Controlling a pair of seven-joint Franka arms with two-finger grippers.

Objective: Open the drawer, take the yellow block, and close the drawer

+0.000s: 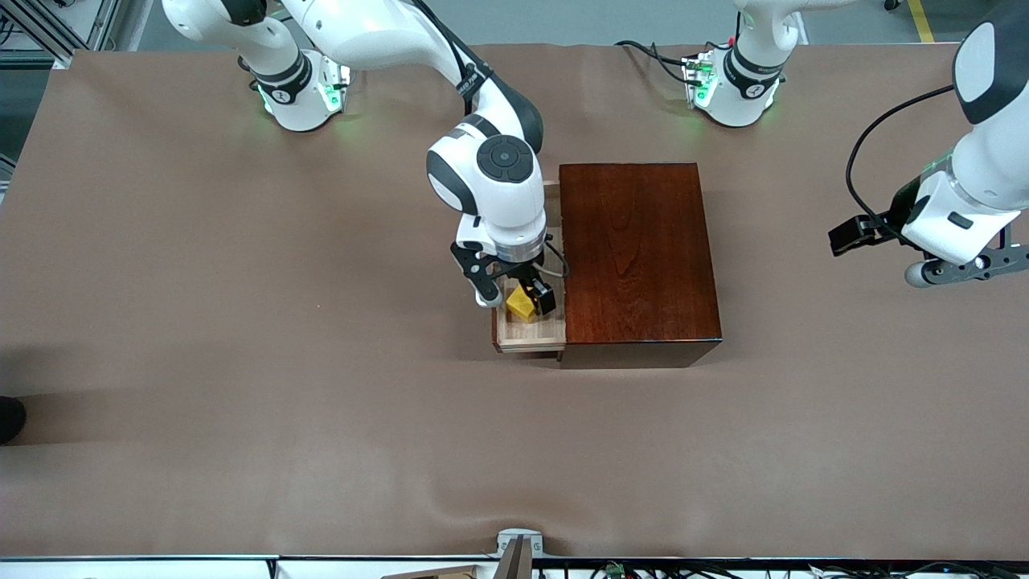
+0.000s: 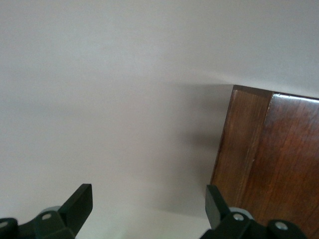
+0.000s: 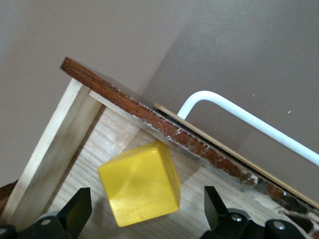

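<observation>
The dark reddish-brown box (image 1: pixel 635 257) stands mid-table. Its pale-wood drawer (image 1: pixel 526 334) is pulled out toward the right arm's end. The yellow block (image 1: pixel 521 304) lies in the drawer near its front wall. My right gripper (image 1: pixel 517 299) is down in the drawer, open, with one finger on each side of the block and gaps showing. The right wrist view shows the block (image 3: pixel 140 181), the drawer wall (image 3: pixel 55 149), the white handle (image 3: pixel 239 117) and my gripper (image 3: pixel 147 206). My left gripper (image 1: pixel 880 256) waits open and empty over the table toward the left arm's end.
Brown cloth covers the table (image 1: pixel 241 362). The left wrist view shows the open left gripper (image 2: pixel 148 204) over bare cloth, with a corner of the box (image 2: pixel 269 159) beside it. Both arm bases stand along the table edge farthest from the front camera.
</observation>
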